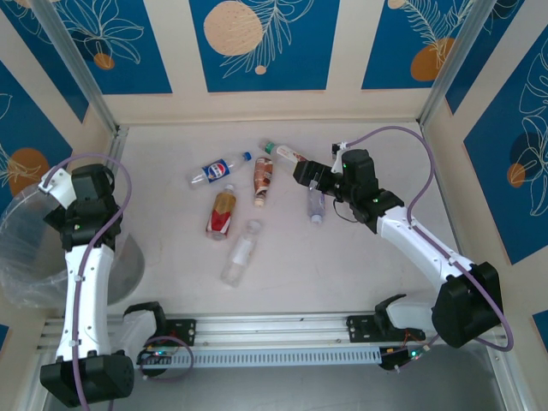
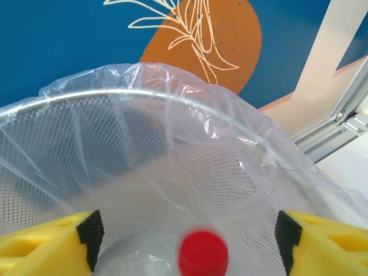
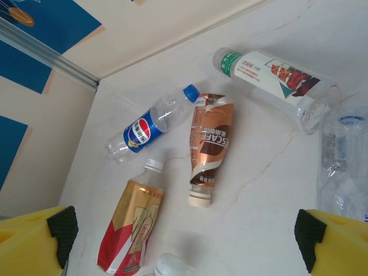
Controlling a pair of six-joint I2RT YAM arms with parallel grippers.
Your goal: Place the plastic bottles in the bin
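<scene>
Left end effector (image 2: 188, 233) — over bin (image 2: 115, 95)

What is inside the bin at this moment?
A clear bag lines the mesh bin. Low inside, a blurred red bottle cap shows. The bag's folds cover the bottom, so I cannot tell whether more bottles lie there.

Plastic bottles (image 1: 263, 180) lie crowded at the bench (image 1: 342, 274) centre toward the far edge, with narrow gaps between them. Strip along near edge open. Right arm (image 1: 411, 235) crosses the right side. Bin (image 1: 26, 257) mouth open beyond left edge, left end effector (image 2: 187, 227) above it
</scene>
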